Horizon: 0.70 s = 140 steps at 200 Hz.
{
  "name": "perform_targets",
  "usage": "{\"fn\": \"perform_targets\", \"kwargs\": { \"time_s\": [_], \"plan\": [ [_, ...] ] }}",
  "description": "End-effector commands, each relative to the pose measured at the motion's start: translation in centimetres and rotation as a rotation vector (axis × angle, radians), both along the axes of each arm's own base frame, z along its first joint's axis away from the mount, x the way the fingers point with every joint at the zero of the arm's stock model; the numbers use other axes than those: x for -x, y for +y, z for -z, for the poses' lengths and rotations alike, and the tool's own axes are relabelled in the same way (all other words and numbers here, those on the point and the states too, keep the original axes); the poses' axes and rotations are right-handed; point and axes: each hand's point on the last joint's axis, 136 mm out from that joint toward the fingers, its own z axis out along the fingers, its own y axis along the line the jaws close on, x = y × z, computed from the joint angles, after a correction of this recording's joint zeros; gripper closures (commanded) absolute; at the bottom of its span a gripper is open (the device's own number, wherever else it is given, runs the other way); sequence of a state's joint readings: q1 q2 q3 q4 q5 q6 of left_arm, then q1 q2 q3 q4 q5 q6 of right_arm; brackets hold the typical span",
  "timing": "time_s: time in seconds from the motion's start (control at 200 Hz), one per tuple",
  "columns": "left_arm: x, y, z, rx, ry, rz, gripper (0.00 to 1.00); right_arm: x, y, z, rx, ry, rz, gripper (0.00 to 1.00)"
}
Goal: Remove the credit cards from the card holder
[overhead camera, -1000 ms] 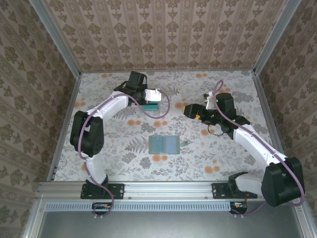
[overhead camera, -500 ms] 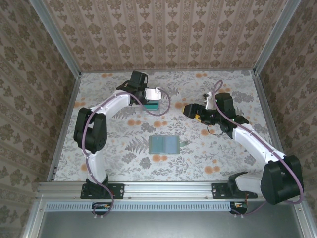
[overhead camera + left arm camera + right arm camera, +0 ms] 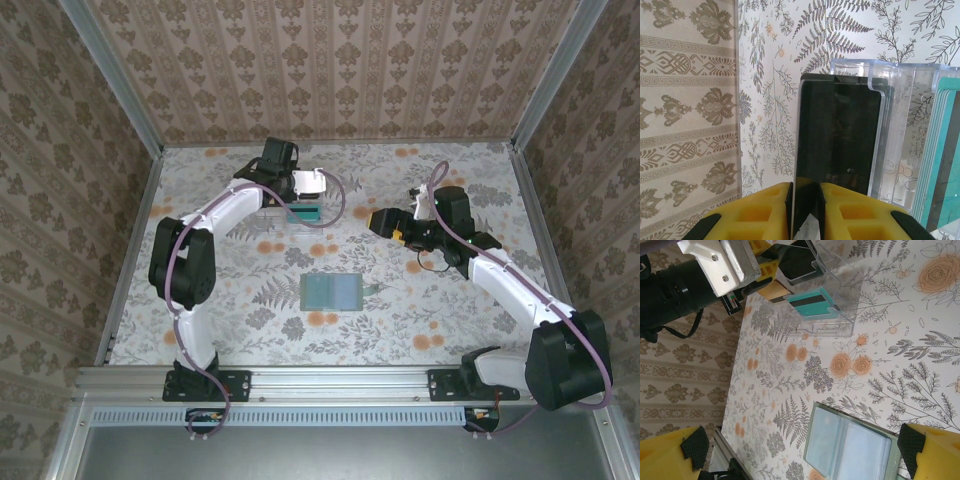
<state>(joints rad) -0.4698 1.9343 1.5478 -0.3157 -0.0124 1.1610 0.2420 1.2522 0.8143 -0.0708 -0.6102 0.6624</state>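
The card holder (image 3: 332, 291) lies open on the middle of the table, a sage-green wallet with pale inner pockets (image 3: 850, 447). My left gripper (image 3: 300, 198) is at the far side, part open around a dark card (image 3: 837, 135) that stands on edge at the clear tray (image 3: 892, 115). An orange card edge (image 3: 772, 290) shows beside the left gripper (image 3: 762, 270). Teal cards (image 3: 940, 165) stand in the tray. My right gripper (image 3: 382, 221) hovers open right of the tray and beyond the wallet, its yellow fingers (image 3: 670, 455) wide apart with nothing between them.
The clear plastic tray (image 3: 304, 212) stands near the back centre on the floral tablecloth (image 3: 240, 300). Patterned walls (image 3: 340, 70) close in the back and both sides. A metal rail (image 3: 330, 380) runs along the near edge.
My left gripper has shifted slightly toward the back wall with the card, and its elbow has swung inward. The right arm has barely moved.
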Motion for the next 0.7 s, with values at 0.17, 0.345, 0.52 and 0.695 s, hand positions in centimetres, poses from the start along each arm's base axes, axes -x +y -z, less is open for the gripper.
{"fn": "perform_targets", "kwargs": {
  "time_s": [0.17, 0.345, 0.52, 0.695],
  "plan": [
    [0.3, 0.2, -0.2, 0.021, 0.029, -0.011, 0.68, 0.2, 0.1, 0.2, -0.020, 0.012, -0.007, 0.00],
    [0.6, 0.0, -0.6, 0.036, 0.037, -0.003, 0.68, 0.2, 0.1, 0.2, -0.024, 0.011, -0.006, 0.00],
    [0.4, 0.2, -0.9, 0.031, 0.020, -0.017, 0.67, 0.2, 0.1, 0.3, -0.025, 0.015, -0.005, 0.00],
    [-0.2, -0.1, -4.2, 0.163, -0.013, -0.108, 0.59, 0.3, -0.1, 0.4, -0.013, 0.017, 0.004, 0.00]
  ]
}}
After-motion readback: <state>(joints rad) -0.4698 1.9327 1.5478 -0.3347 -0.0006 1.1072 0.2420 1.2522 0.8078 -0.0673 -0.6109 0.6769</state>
